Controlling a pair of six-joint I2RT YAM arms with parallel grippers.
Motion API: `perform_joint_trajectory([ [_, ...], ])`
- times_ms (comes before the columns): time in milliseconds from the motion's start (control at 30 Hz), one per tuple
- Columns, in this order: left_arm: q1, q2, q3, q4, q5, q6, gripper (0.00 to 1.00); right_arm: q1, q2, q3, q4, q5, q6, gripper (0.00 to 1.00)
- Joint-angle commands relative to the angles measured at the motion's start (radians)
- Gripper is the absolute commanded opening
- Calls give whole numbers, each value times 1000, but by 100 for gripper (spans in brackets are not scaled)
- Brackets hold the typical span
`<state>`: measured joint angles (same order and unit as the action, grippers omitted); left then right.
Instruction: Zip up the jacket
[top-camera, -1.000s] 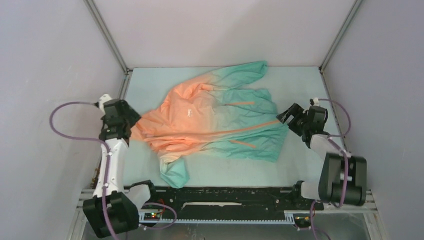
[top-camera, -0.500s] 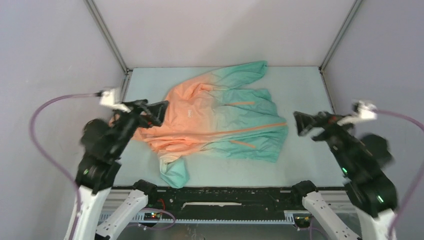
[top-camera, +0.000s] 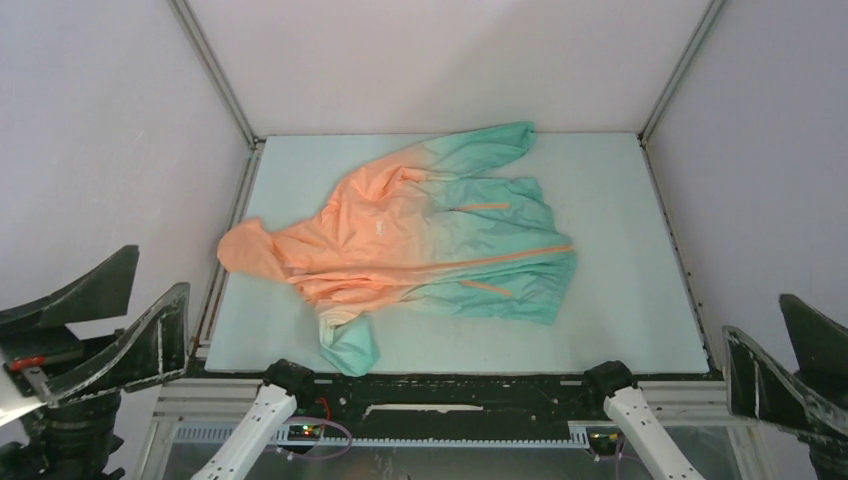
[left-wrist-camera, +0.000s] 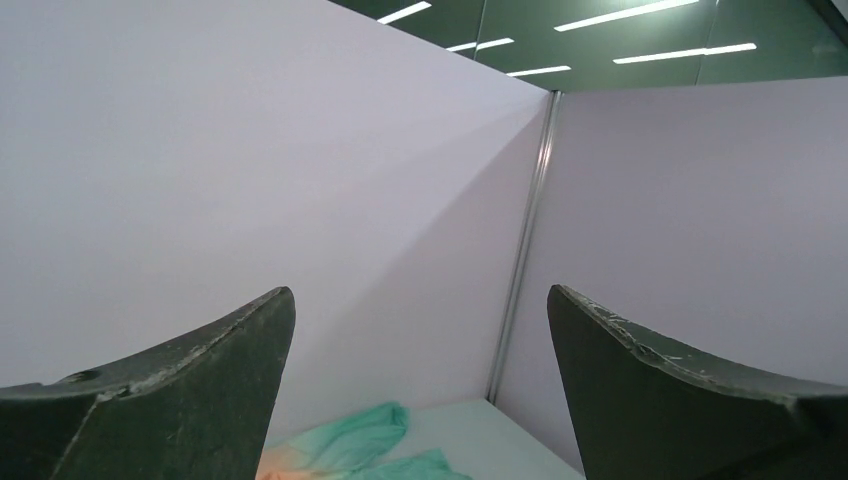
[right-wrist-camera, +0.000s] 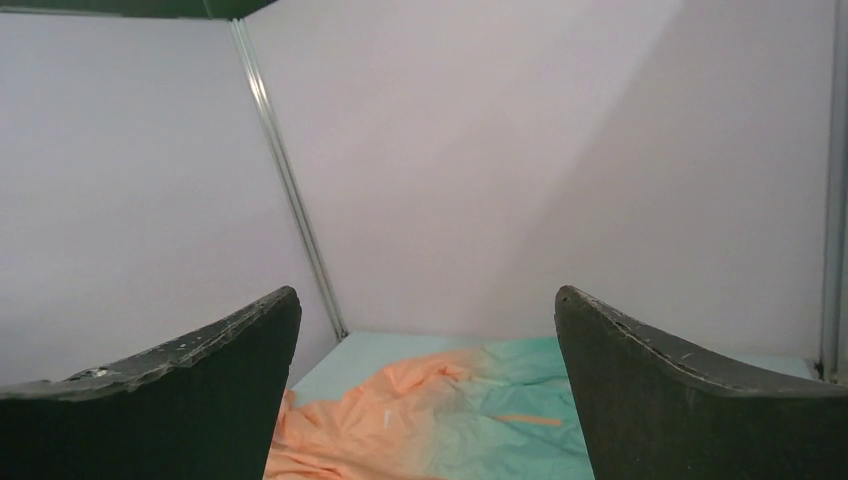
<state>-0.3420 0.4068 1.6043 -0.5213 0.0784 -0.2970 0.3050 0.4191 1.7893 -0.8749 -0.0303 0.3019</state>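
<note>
Fingers (left-wrist-camera: 170, 400) spread wide, seemingly clear of jacket (top-camera: 430, 240)

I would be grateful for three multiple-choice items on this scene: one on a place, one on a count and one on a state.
1. In the top view, toward which side of the table does the hood of the jacket lie?
A. left
B. right
C. far edge

2. How many short orange pocket strips show on the jacket?
A. one
B. two
C. four

3. How do the left gripper and right gripper stand?
A. both open, holding nothing
B. both shut on the jacket
C. left shut, right open

Answers:
1 A, the peach hood points at the left edge.
2 B, one strip lies on each side of the zipper.
3 A, each wrist view shows jaws wide apart with nothing between.
</note>
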Motion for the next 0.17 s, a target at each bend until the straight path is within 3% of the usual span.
perform_joint_trajectory([
  [0, -3, -3, 47, -71, -27, 33, 100, -21, -51, 9, -2, -17, -30, 99],
  [133, -3, -20, 54, -54, -34, 18, 100, -21, -60, 23, -29, 20, -7, 100],
])
